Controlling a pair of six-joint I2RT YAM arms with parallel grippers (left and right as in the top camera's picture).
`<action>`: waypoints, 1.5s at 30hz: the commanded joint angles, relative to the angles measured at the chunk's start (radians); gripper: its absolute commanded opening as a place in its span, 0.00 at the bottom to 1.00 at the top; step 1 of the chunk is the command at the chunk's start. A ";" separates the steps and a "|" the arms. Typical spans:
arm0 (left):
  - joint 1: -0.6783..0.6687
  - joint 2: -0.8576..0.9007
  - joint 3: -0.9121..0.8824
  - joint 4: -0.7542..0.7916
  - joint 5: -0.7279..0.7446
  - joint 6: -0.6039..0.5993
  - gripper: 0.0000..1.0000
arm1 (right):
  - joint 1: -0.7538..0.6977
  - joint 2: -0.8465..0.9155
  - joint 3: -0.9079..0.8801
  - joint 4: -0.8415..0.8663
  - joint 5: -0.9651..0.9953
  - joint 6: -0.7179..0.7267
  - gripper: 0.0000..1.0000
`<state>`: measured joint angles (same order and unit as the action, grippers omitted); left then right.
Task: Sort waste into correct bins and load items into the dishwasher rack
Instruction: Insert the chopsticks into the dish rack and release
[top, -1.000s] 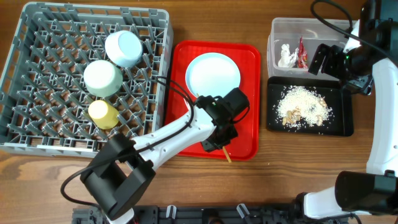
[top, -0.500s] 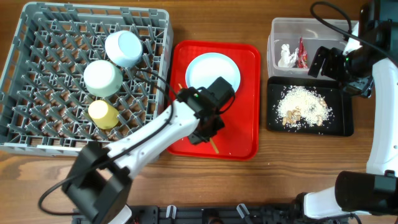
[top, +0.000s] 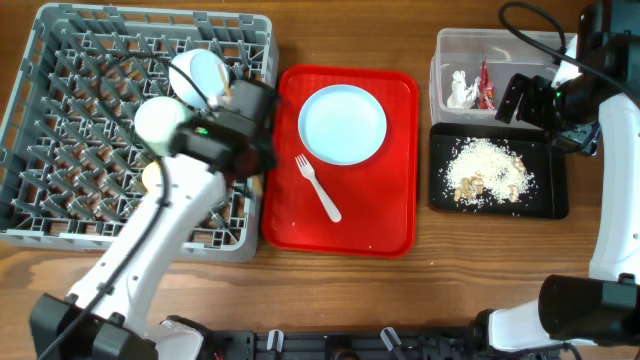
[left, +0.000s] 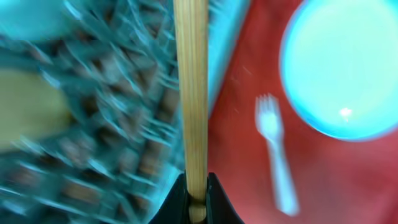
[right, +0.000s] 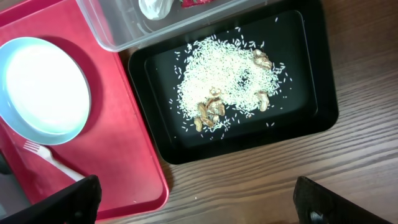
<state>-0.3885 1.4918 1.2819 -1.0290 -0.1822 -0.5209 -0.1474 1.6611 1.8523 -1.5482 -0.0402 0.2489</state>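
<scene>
My left fingers (left: 175, 204) are clamping one end of a thin wooden chopstick (left: 191, 93). It may be a pair pressed together, but the blur is hiding that. I am holding it over the right edge of the large grey plastic dishwasher rack (top: 60, 120), where a pale-blue bowl (top: 197, 75) and a light-green bowl (top: 160, 125) are sitting among the pegs. A white plastic fork (top: 318, 187) is lying on the flat red serving tray (top: 390, 215), just near of the round pale-blue plate (top: 343, 123). My right fingers (right: 68, 200) are spread apart, gripping nothing, hanging above the shallow black rectangular tray (top: 545, 160) holding beige rice crumbs (top: 485, 170).
</scene>
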 joint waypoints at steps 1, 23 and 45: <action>0.135 -0.001 -0.005 0.023 -0.035 0.385 0.04 | -0.003 -0.018 0.005 0.003 -0.002 -0.006 1.00; 0.222 0.183 -0.005 0.140 0.278 0.647 0.04 | -0.003 -0.018 0.005 0.007 -0.004 -0.006 1.00; 0.183 0.077 0.069 0.165 0.315 0.554 0.70 | -0.003 -0.018 0.005 0.008 -0.004 -0.006 1.00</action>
<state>-0.1711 1.6310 1.3182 -0.8707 0.0776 0.0883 -0.1474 1.6611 1.8523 -1.5440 -0.0410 0.2489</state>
